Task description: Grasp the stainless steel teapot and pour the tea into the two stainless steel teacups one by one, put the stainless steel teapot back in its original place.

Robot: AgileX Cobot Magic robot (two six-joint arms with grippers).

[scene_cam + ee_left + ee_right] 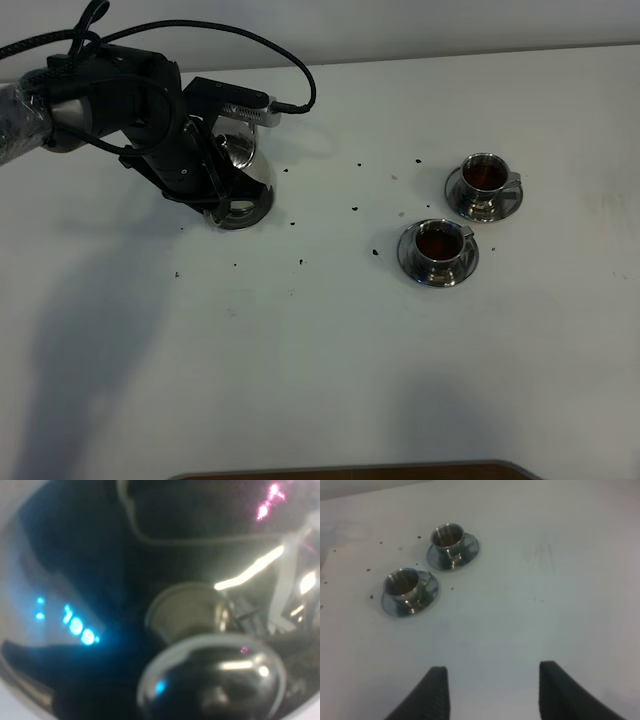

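A white table (330, 350) seen from above. The left gripper (215, 170) sits directly over the stainless steel teapot (243, 190), which stands at the table's far left; whether its fingers are pinching the pot or spread cannot be told. In the left wrist view, the teapot's domed lid and knob (212, 680) fill the blurred picture, right under the gripper. Well away from that gripper, toward the right, stand the two stainless steel teacups (438, 245) (485, 178), each on a saucer and holding dark tea. Dark specks dot the table between. The right gripper (492, 690) hangs with fingers spread, empty, the cups ahead of it.
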